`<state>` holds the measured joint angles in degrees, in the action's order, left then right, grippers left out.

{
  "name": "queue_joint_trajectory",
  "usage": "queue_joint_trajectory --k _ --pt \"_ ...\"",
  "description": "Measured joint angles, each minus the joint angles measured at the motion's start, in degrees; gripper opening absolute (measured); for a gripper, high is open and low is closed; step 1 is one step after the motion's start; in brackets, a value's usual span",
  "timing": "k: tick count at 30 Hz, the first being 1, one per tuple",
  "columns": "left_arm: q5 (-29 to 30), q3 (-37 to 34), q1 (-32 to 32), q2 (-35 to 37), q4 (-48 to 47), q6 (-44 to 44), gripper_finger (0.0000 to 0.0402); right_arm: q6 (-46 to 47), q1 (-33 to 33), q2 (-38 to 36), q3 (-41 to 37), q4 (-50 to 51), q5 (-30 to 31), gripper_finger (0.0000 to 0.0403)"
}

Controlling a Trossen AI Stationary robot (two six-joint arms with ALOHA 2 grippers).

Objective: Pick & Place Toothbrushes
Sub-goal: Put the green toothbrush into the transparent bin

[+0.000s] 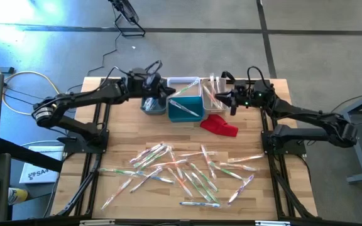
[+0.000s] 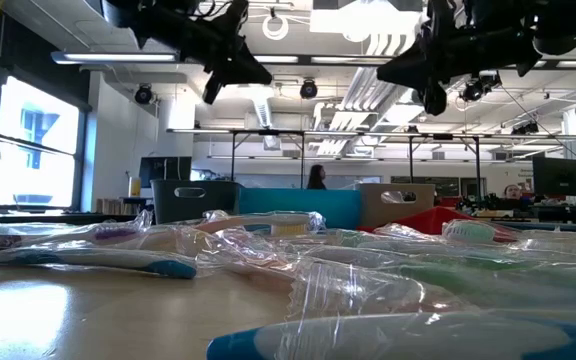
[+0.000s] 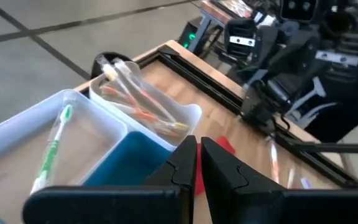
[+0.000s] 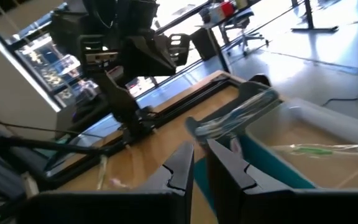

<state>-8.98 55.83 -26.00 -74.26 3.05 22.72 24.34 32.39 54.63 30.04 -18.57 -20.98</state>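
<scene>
Toothbrushes (image 1: 181, 174), wrapped in clear plastic, are lying scattered in a loose heap across the table's (image 1: 118, 125) near half, awaiting pickup. Red cloth (image 1: 219, 125) is sitting just beyond the heap, beside the bins. Teal bin (image 1: 185, 108) is holding one brush; the grey bin (image 1: 151, 105) is standing to its left. White bin (image 3: 17, 137) behind it is carrying a green-handled brush, and the clear bin (image 3: 148, 112) several orange ones, apparently sorted by colour. Left gripper (image 1: 158, 83) is hovering over the bins, fingers pressed together, holding nothing visible. Right gripper (image 1: 224, 97) is hanging above the clear bin, fingers nearly together and seemingly empty, probably just after a drop.
</scene>
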Motion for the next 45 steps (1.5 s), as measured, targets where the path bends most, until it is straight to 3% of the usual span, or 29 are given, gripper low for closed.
queue_joint_trajectory --k 4,16,25,36,45 --pt "3.9 0.0 2.8 0.4 -0.2 0.0 0.0019 0.2 -2.6 0.0 0.0 0.0 -0.3 0.003" --pt "5.8 0.0 10.4 0.8 -0.2 0.3 0.0019 -0.1 -13.4 -0.5 0.0 0.7 0.3 0.0003" --pt "9.4 0.0 14.8 0.7 -0.2 1.8 0.0019 -0.3 -22.0 -5.0 0.0 6.2 9.9 0.0003" --pt "12.6 0.0 18.4 0.7 -0.2 3.2 0.0019 -0.3 -34.0 -9.0 0.0 16.6 27.4 0.0003" --pt "12.8 0.0 18.3 0.7 -0.2 5.0 0.0019 -0.2 -42.1 -9.0 2.7 21.5 34.6 0.0003"
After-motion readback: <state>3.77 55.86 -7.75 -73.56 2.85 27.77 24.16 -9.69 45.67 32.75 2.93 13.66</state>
